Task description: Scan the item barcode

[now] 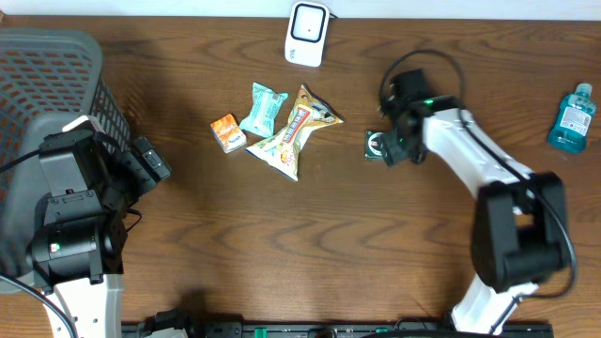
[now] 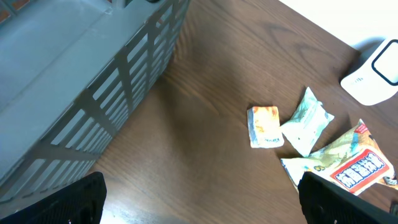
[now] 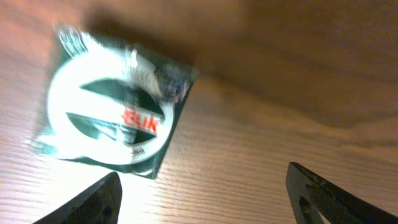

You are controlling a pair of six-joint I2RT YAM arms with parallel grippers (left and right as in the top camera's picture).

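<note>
A small dark green packet (image 1: 377, 145) with a white round label lies flat on the wooden table. In the right wrist view the packet (image 3: 112, 118) is blurred and brightly lit, just beyond my left finger (image 3: 93, 202). My right gripper (image 1: 395, 141) (image 3: 205, 199) is open with only bare wood between its fingers. A white scanner (image 1: 308, 33) stands at the table's far edge. My left gripper (image 1: 150, 164) (image 2: 199, 205) hangs wide open beside the basket, holding nothing.
A grey mesh basket (image 1: 47, 75) fills the far left. An orange packet (image 1: 227, 132), a teal packet (image 1: 263, 110) and a long snack bag (image 1: 296, 131) lie mid-table. A blue bottle (image 1: 572, 117) lies at the right edge.
</note>
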